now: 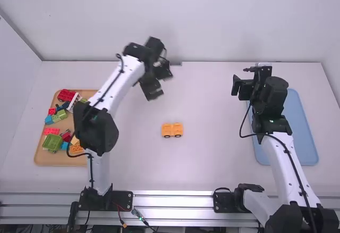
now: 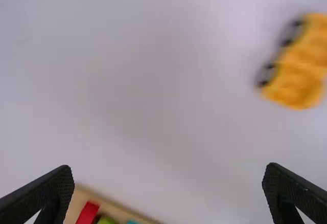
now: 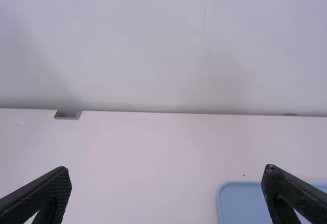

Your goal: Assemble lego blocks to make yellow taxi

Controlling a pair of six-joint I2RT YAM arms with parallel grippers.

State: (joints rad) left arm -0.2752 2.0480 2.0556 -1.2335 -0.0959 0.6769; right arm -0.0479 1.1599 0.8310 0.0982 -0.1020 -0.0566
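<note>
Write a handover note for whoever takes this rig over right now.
Left gripper: open, empty, above the table beyond the car piece.
Right gripper: open, empty, near the blue tray.
Yellow-orange car piece: mid-table, black wheels facing the arm bases. Loose blocks, including an orange one, lie in the tan tray on the left.
Done: wheeled piece is out on the table; cannot tell whether it is one block or several joined.
Left: probably add any missing taxi blocks from the tan tray; check the design first.
</note>
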